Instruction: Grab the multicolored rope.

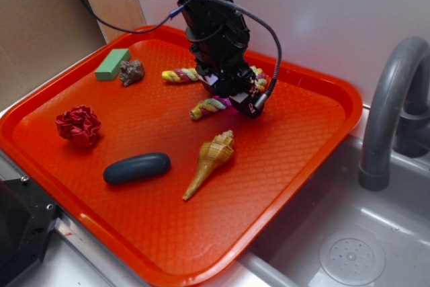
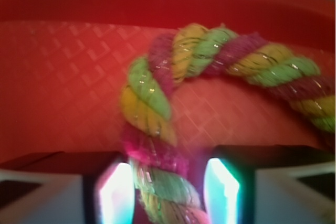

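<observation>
While the multicolored rope point(image 2: 157, 129) lies bent on the far half of the orange tray point(image 1: 161, 247), one stretch of it runs straight down between the two fingers point(image 2: 113, 192) in the wrist view, so the step in hand looks like the closing of the grasp. The fingers stand apart on either side of the cord, with a thin gap showing on each side; nothing is pinched yet as far as I can judge. From the exterior view the gripper point(image 1: 235, 95) sits low over the middle of the rope, whose two ends stick out to the left, one behind the arm and one in front.

The next move, I judge, calls for bringing the fingers together squarely on the thick twisted strand and only then raising it, since the cord is soft and could slide.

Well apart from it lie the tan seashell point(image 1: 209, 160), the dark oval object point(image 1: 136, 167), the red fabric ball point(image 1: 78, 126), a green block point(image 1: 111, 64) and a small brown lump point(image 1: 132, 72). A grey faucet point(image 1: 393, 99) stands over the sink at the right.
</observation>
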`<state>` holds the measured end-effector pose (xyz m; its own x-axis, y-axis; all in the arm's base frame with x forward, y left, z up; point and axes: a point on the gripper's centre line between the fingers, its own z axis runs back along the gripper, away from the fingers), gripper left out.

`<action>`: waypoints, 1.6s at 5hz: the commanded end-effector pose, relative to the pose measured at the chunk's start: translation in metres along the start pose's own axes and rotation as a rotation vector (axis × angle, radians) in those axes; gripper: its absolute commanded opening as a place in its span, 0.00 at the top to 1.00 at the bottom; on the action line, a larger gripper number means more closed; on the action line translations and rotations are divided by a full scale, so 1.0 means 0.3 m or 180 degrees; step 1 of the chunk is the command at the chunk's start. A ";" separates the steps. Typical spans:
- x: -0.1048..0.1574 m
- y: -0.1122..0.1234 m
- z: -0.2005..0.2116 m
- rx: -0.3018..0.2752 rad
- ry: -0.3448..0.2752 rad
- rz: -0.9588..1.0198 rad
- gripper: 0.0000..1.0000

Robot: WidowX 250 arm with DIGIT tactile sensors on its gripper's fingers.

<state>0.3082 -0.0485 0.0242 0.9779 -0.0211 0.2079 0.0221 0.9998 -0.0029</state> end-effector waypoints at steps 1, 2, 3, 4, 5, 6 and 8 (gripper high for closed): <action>-0.050 -0.004 0.076 0.0197 -0.0061 0.0028 1.00; -0.054 0.030 0.215 0.0542 0.0303 0.0472 1.00; -0.080 0.059 0.376 0.0626 0.0220 0.0764 1.00; -0.110 0.084 0.532 0.0549 0.0151 0.0907 1.00; -0.133 0.094 0.647 0.0451 0.0122 0.0905 1.00; -0.113 0.101 0.775 0.0340 0.0004 0.1019 1.00; -0.103 0.092 0.867 0.0319 0.0018 0.1048 1.00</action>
<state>0.2239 -0.0160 0.2566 0.9455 0.2884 0.1513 -0.2986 0.9531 0.0490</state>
